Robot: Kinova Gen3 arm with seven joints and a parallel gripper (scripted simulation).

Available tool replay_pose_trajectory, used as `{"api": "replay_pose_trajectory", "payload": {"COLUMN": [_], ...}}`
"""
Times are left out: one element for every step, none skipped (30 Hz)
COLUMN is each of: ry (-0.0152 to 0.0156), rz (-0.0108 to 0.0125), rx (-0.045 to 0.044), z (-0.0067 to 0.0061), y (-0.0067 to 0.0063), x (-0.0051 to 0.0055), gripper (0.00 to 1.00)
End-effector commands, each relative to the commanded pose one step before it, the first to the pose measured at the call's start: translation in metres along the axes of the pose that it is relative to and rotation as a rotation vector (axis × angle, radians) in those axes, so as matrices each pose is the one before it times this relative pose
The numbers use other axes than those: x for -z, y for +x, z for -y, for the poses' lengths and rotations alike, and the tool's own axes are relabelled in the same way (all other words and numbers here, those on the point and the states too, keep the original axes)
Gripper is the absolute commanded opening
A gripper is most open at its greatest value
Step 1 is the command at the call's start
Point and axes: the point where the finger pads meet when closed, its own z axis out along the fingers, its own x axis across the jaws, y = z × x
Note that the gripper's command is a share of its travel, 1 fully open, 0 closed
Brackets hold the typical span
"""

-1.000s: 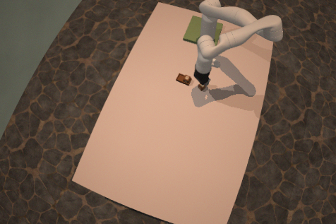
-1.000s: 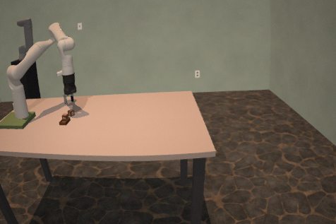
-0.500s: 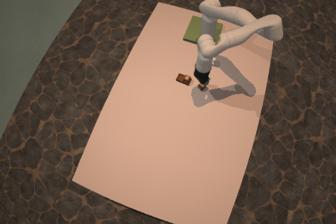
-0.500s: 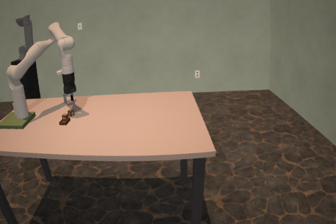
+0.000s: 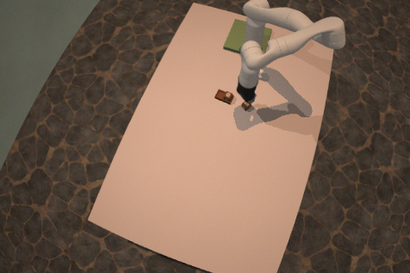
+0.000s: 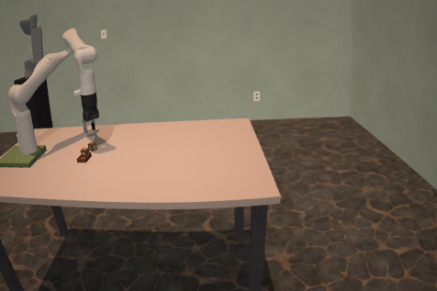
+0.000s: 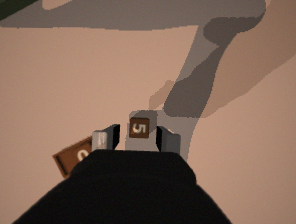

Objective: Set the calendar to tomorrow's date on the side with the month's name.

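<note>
A small brown cube lies on the pink table top, apart from the tray; in the wrist view its top face shows a 5. The brown calendar tray stands to its left with the other cube in it; the wrist view shows only its corner with part of a white digit. It also shows small in the exterior view, with the loose cube beside it. My gripper is open and hangs straight above the loose cube, fingers on either side of it in the wrist view, nothing between them. It shows above the cube in the top and exterior views.
The arm's green base plate lies at the far end of the table. A dark stand rises behind the arm. The table edges are far from the tray.
</note>
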Motion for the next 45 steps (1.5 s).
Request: {"api": "replay_pose_trajectory", "payload": {"ry": [-0.00068,0.0,0.0,0.0,0.0,0.0,0.0,0.0,0.0,0.0,0.0,0.0,0.0,0.0,0.0,0.0,0.0,0.0,0.0,0.0,0.0,0.0,0.0,0.0,0.0,0.0,0.0,0.0,0.0,0.0,0.00001,0.00001,0.00001,0.00001,0.0,0.0,0.00001,0.00001,0.00001,0.0,0.0,0.0,0.0,0.0,0.0], "rz": [-0.00119,0.0,0.0,0.0,0.0,0.0,0.0,0.0,0.0,0.0,0.0,0.0,0.0,0.0,0.0,0.0,0.0,0.0,0.0,0.0,0.0,0.0,0.0,0.0,0.0,0.0,0.0,0.0,0.0,-0.00001,-0.00001,-0.00001,-0.00001,-0.00001,0.0,0.0,-0.00001,-0.00001,-0.00001,-0.00001,0.0,0.0,0.0,0.0,-0.00001], "rx": [0.00006,0.0,0.0,0.0,0.0,0.0,0.0,0.0,0.0,0.0,0.0,0.0,0.0,0.0,0.0,0.0,0.0,0.0,0.0,0.0,0.0,0.0,0.0,0.0,0.0,0.0,0.00001,0.00001,0.00002,0.00002,0.00003,0.00004,0.00004,0.00005,0.0,0.0,0.00005,0.00005,0.00006,0.00001,0.00001,0.0,-0.00001,0.0,0.00001], "z": [-0.00024,0.0,0.0,0.0,0.0,0.0,0.0,0.0,0.0,0.0,0.0,0.0,0.0,0.0,0.0,0.0,0.0,0.0,0.0,0.0,0.0,0.0,0.0,0.0,0.0,0.0,0.0,0.0,0.0,0.0,0.0,0.0,0.0,0.0,0.0,0.0,0.0,0.0,0.0,0.0,0.0,0.0,0.0,0.0,0.0], "y": [0.00025,0.0,0.0,0.0,0.0,0.0,0.0,0.0,0.0,0.0,0.0,0.0,0.0,0.0,0.0,0.0,0.0,0.0,0.0,0.0,0.0,0.0,0.0,0.0,0.0,0.0,0.0,0.0,0.0,0.0,0.00001,0.00001,0.00001,0.00001,0.0,0.0,0.00001,0.0,0.0,0.00002,0.00001,0.00001,0.00001,0.00001,0.00002], "x": [0.00046,0.0,0.0,0.0,0.0,0.0,0.0,0.0,0.0,0.0,0.0,0.0,0.0,0.0,0.0,0.0,0.0,0.0,0.0,0.0,0.0,0.0,0.0,0.0,-0.00002,-0.00004,-0.00008,-0.00013,-0.00019,-0.00025,-0.00032,-0.0004,-0.00048,-0.00056,0.0,0.0,-0.00065,-0.00073,-0.00082,-0.0009,-0.00098,-0.00106,-0.00114,-0.00121,-0.00127], "gripper": [0.9,0.9,0.9,0.9,0.9,0.9,0.9,0.9,0.9,0.9,0.9,0.9,0.9,0.9,0.9,0.9,0.9,0.9,0.9,0.9,0.9,0.9,0.9,0.9,0.9,0.9,0.9,0.9,0.9,0.9,0.9,0.9,0.9,0.9,0.9,0.9,0.9,0.9,0.9,0.9,0.9,0.9,0.9,0.9,0.9]}}
